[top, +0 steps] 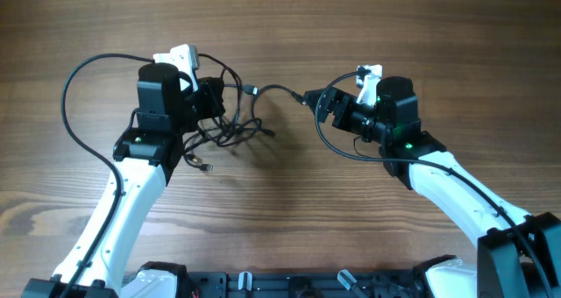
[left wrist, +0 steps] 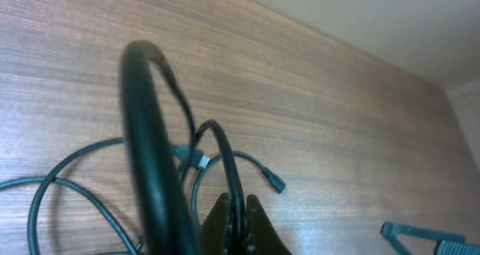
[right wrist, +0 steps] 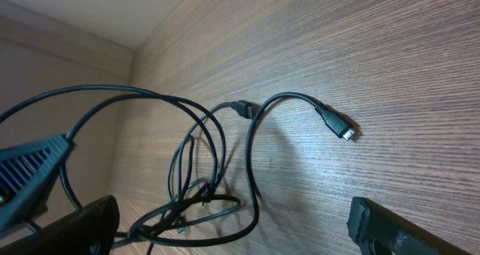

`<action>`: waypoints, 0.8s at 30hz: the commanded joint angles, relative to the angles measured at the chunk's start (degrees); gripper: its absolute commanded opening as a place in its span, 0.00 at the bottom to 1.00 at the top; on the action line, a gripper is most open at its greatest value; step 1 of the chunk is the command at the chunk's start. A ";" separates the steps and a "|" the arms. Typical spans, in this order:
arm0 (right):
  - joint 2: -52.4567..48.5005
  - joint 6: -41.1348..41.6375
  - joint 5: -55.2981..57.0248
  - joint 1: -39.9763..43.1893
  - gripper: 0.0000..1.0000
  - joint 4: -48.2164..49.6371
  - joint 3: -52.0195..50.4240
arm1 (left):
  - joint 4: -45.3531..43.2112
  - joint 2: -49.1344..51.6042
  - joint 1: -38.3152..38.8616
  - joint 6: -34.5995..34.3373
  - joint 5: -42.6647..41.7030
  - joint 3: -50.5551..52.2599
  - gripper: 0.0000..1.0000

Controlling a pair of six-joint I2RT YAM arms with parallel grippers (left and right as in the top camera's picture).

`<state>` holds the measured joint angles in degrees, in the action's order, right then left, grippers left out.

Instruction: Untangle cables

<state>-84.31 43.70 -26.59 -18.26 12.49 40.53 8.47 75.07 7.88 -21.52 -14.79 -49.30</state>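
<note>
While the thin black flexible cables [top: 232, 127] lie knotted on the brown wood-grain table [top: 289, 210], the left gripper [left wrist: 234, 208] sits right at the heap's left edge. Its jaws are pressed together on one strand, which arches up from between them. A loose end with a silver-tipped plug [right wrist: 343, 131] runs out of the knot toward the right gripper [right wrist: 232, 214]. That gripper's jaws are spread wide, and a cord lies on the table between them, touching neither finger.

Overhead cam looks straight down on whole table [top: 280, 219]. Wrist cams sit well above the wood, facing each other; all 3 share the cables [top: 235, 127].
</note>
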 commanded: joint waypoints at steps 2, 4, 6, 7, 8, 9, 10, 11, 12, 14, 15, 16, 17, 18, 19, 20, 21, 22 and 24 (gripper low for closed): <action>-0.68 -0.24 -0.24 0.24 1.00 0.35 -0.15 | -3.32 0.15 0.15 -1.68 0.70 -0.52 0.04; -0.68 -0.26 -0.33 0.24 1.00 0.33 -0.15 | -4.87 0.15 0.15 -1.68 0.72 -0.52 0.04; -0.68 -0.24 -0.46 0.24 1.00 0.33 -0.15 | -5.33 0.15 0.15 -1.68 0.74 -0.52 0.04; -0.68 -0.22 -0.46 0.24 1.00 0.35 -0.15 | -5.62 0.15 0.15 -2.01 0.76 -0.52 0.04; -0.68 -0.28 -0.46 0.24 1.00 0.35 -0.15 | -6.16 0.15 0.15 -3.10 0.76 -0.52 0.04; -0.68 -0.24 -0.46 0.22 1.00 0.33 -0.15 | -7.21 0.15 0.13 -4.81 0.76 -0.52 0.04; -0.68 -0.26 -0.48 0.22 1.00 0.33 -0.15 | -8.48 0.15 0.09 -6.27 0.79 -0.52 0.04; -0.68 -0.24 -0.79 0.24 1.00 0.35 -0.15 | -10.45 0.15 0.04 -8.02 0.74 -0.52 0.04; -0.68 -0.26 -1.29 0.22 1.00 0.35 -0.15 | -12.50 0.15 0.04 -9.94 0.74 -0.52 0.04; -0.68 -1.77 -4.04 0.22 1.00 0.66 -0.15 | -16.02 0.15 0.04 -13.55 0.72 -0.52 0.04; -0.68 -2.93 -6.21 0.22 1.00 1.27 -0.15 | -17.55 0.15 0.04 -15.28 0.72 -0.52 0.04; -0.68 -3.28 -7.82 0.22 1.00 1.90 -0.15 | -18.67 0.15 0.04 -16.76 0.74 -0.52 0.04; -0.68 -3.19 -9.79 0.22 1.00 2.89 -0.15 | -19.56 0.15 0.04 -18.10 0.74 -0.52 0.04; -0.68 -3.17 -12.22 0.22 1.00 4.50 -0.15 | -20.46 0.15 0.04 -19.58 0.74 -0.52 0.04; -0.68 -2.99 -14.12 0.22 1.00 6.12 -0.15 | -21.07 0.15 0.04 -20.44 0.74 -0.52 0.04; -0.68 -2.97 -15.43 0.22 1.00 7.39 -0.15 | -21.73 0.15 0.04 -21.70 0.72 -0.52 0.04; -0.68 -2.51 -16.44 0.22 1.00 8.66 -0.15 | -22.38 0.15 0.04 -22.88 0.74 -0.52 0.04; -0.68 -1.03 -17.03 0.22 1.00 9.99 -0.15 | -22.93 0.15 0.07 -23.61 0.72 -0.52 0.04; -0.68 1.16 -17.31 0.09 1.00 11.58 -0.15 | -24.28 0.15 0.04 -25.94 0.72 -0.52 0.04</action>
<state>-84.31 42.50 -40.10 -18.26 22.63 40.49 -13.91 75.11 7.88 -42.02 -14.61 -49.28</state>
